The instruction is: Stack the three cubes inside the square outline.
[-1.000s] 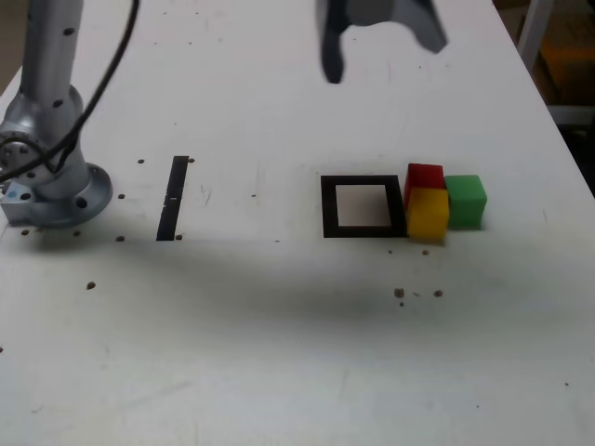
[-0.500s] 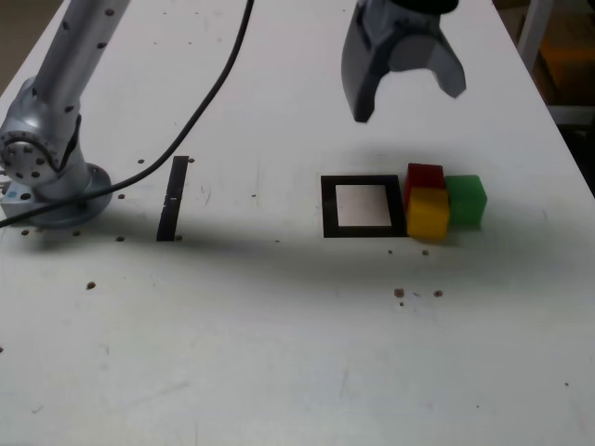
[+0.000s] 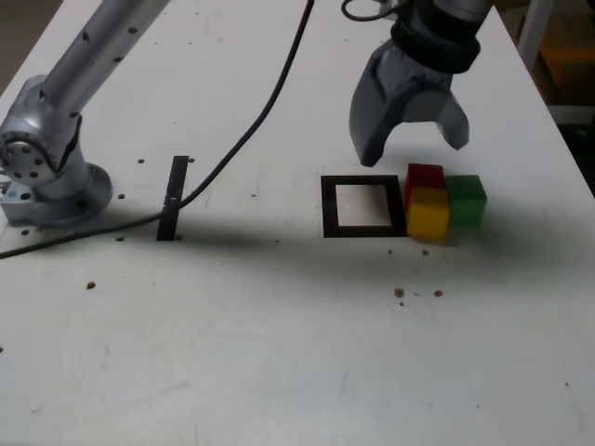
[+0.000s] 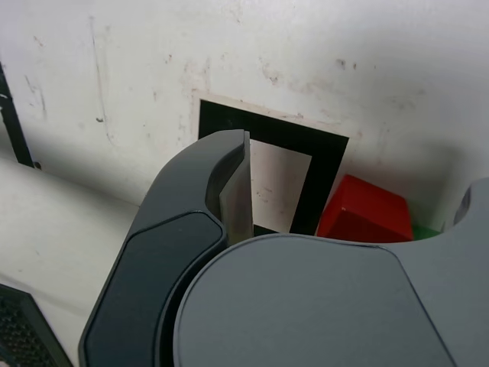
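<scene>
Three cubes sit bunched together just outside the square outline, on the exterior view's right: a red cube at the back, a yellow cube in front of it, and a green cube beside both. The yellow cube touches the outline's edge. My gripper hangs open just above and behind the red cube, holding nothing. In the wrist view one dark finger stands over the outline, and the red cube lies between the jaws. A sliver of the green cube shows; the yellow cube is hidden there.
A straight black tape strip lies left of the outline in the exterior view. The arm's base is bolted at the far left, and a black cable trails over the table from it. Dark specks dot the white tabletop.
The open gripper has come down from the top of the exterior view toward the cubes, and the arm has stretched out over the table. The cubes have not moved.
</scene>
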Robot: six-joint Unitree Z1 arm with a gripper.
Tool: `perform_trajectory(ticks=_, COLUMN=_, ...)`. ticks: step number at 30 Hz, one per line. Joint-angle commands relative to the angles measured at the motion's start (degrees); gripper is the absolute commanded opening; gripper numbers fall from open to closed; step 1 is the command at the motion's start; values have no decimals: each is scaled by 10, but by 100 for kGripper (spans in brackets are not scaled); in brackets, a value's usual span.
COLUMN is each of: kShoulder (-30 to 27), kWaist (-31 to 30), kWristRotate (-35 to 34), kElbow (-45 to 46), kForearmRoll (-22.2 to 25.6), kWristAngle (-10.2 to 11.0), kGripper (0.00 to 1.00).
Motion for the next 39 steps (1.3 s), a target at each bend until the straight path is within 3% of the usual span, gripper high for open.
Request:
perform_trajectory(ticks=1, kShoulder=12, kWaist=-5, kWristRotate=-4, kElbow=-3, kForearmRoll=1, kWristAngle=-3, kGripper=98)
perform_trajectory(ticks=15, kShoulder=55, kWaist=-22, kWristRotate=-9, kElbow=-42, kForearmRoll=3, kWristAngle=-1, kGripper=95)
perform_trajectory(ticks=24, kShoulder=53, kWaist=-27, kWristRotate=-10, kElbow=-49, kForearmRoll=11, kWristAngle=-13, kGripper=83)
perform_trajectory(ticks=30, kShoulder=61, kWaist=-27, kWristRotate=-9, kElbow=-60, kForearmRoll=20, kWristAngle=-19, kGripper=58)
perform_trajectory(ticks=39, kShoulder=73, kWaist=-28, kWristRotate=11, kElbow=-65, kForearmRoll=19, kWristAngle=-9, kGripper=57)
